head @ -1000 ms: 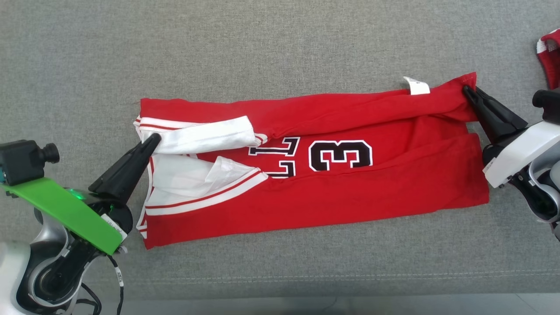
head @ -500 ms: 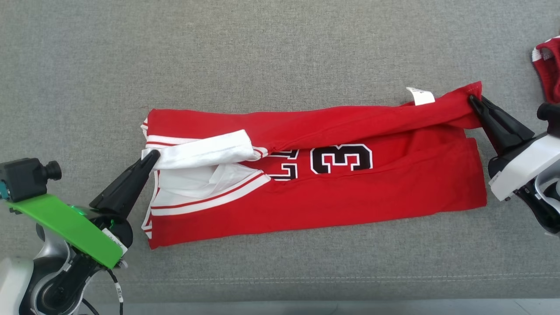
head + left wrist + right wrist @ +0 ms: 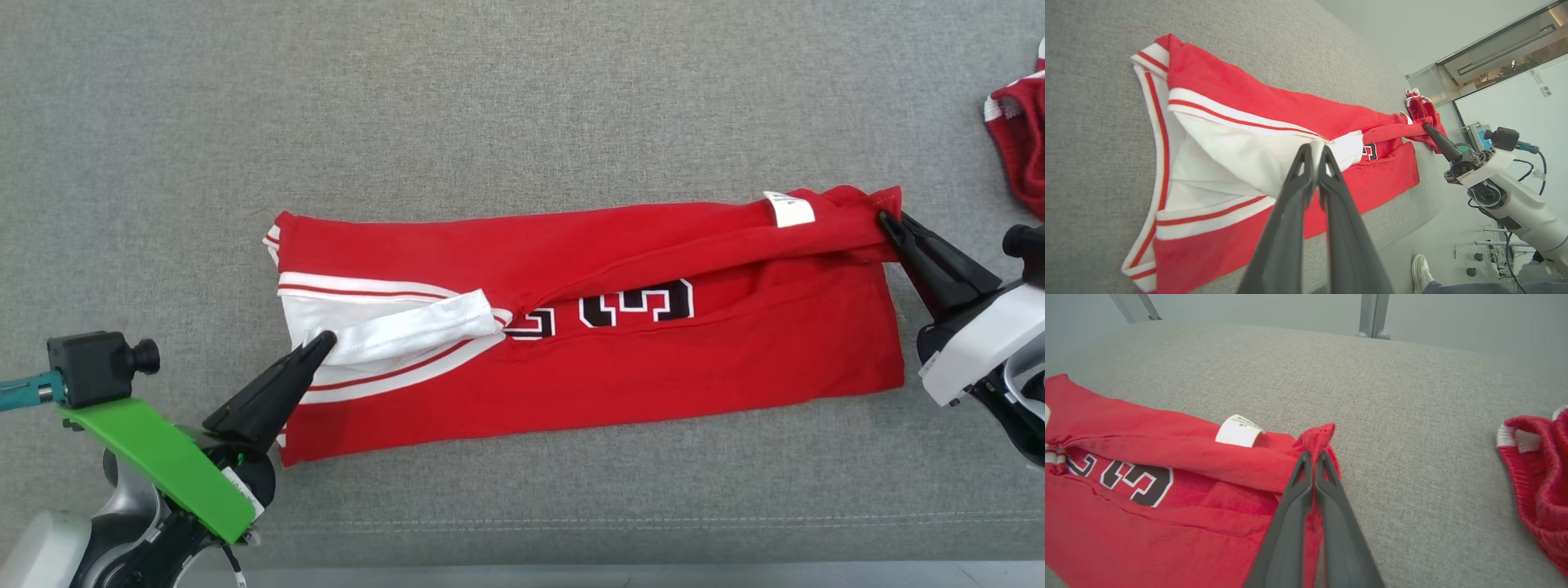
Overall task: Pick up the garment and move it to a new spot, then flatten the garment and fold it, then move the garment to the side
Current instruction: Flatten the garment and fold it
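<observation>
Red basketball jersey lying lengthwise on a grey upholstered cushion, mid-fold. Its far long edge is doubled toward the robot as a raised band that partly covers the black numerals.

The left gripper is closed on the edge of the white sleeve. The left wrist view shows the cloth pinched at the very fingertips. The right gripper is closed on the hem corner beside the white care label, with only a small peak of fabric held between its tips.

Likely hazards:
- Both holds are shallow tip pinches, so tension along the band could pull either corner free and let the fold fall back.
- The band is supported at its ends alone, so its middle may sag and crease across the numerals.
- Unequal travel of the two arms would probably leave a skewed fold line.
- The sleeve looks like a loose single layer, so pulling it may drag the armhole out of shape rather than carry the body.
- A second red garment lies near the right gripper and could be snagged.
</observation>
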`<state>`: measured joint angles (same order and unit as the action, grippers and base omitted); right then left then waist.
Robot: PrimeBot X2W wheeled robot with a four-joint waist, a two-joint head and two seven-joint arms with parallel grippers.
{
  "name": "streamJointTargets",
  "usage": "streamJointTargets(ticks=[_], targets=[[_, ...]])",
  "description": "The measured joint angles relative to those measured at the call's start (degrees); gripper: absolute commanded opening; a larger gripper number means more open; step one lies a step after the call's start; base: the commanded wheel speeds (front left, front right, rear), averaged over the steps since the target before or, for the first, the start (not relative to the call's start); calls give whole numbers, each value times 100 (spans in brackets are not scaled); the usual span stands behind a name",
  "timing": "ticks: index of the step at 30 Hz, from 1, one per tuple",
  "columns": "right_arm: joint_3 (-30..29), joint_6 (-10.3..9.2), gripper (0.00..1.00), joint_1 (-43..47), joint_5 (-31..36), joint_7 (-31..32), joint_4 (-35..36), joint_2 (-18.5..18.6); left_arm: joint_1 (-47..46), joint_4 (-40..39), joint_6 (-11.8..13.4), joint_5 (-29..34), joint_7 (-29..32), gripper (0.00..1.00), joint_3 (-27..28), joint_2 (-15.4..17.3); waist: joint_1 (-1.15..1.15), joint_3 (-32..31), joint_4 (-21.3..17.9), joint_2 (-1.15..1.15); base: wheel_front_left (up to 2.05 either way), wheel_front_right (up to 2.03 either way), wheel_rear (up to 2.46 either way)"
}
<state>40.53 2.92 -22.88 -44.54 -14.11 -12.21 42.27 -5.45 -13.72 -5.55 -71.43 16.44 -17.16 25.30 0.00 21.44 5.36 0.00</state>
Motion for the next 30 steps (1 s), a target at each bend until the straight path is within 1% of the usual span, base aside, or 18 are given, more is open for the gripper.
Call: streamJointTargets(ticks=[7,9,10,12,13,14,15,16,17,19,21,22,23,26,27,28,29,30], targets=[[9,-53,0,48,36,-4,127,110,45,70,54,0,15,0,46,58,0,4,36,0,0,0,0],[26,-56,2,84,60,-4,160,121,46,89,59,0,15,8,56,60,0,1,36,0,0,0,0],[30,-57,16,108,60,-4,172,125,47,91,59,0,16,20,53,60,0,-1,34,0,0,0,0],[45,-58,41,129,67,-3,181,144,52,91,62,0,70,32,27,60,0,-6,26,0,0,0,0],[46,-65,55,132,73,-3,192,158,59,92,80,0,89,36,1,62,0,-8,20,0,0,0,0],[45,-113,87,132,76,-3,205,167,75,93,105,0,116,37,-16,62,0,-9,14,0,0,0,0],[45,-146,100,134,76,-2,211,180,83,99,109,0,116,41,-26,62,0,-11,8,0,0,0,0],[44,-152,100,137,76,1,215,188,97,102,111,-1,119,46,-31,62,0,-12,1,0,0,0,0],[44,-163,100,145,77,2,220,202,109,105,126,-1,129,55,-38,62,0,-13,-5,0,0,0,0],[40,-202,100,168,88,2,231,237,141,151,193,2,177,75,-73,88,0,-14,-15,0,0,0,0],[38,-208,100,202,125,3,253,265,194,176,213,7,215,70,-86,129,0,-16,-23,0,0,0,0],[40,-210,100,213,127,13,264,270,217,192,245,7,216,65,-85,130,0,-17,-26,0,0,0,0],[41,-211,100,226,127,47,275,279,227,203,256,8,220,55,-94,141,0,-19,-30,0,0,0,0],[37,-252,100,235,126,53,319,291,228,223,303,8,248,57,-98,152,0,-30,-40,0,0,0,0],[33,-255,100,238,124,53,320,291,235,259,320,10,270,72,-109,158,0,-42,-44,0,0,0,0],[22,-271,100,250,122,53,323,292,253,301,358,27,276,95,-123,178,0,-58,-48,0,0,0,0],[11,-302,100,266,114,53,326,298,264,346,386,74,277,100,-133,209,0,-74,-52,0,0,0,0],[-12,-307,100,298,97,53,331,308,282,388,413,136,302,100,-142,257,0,-92,-56,0,0,0,0]])
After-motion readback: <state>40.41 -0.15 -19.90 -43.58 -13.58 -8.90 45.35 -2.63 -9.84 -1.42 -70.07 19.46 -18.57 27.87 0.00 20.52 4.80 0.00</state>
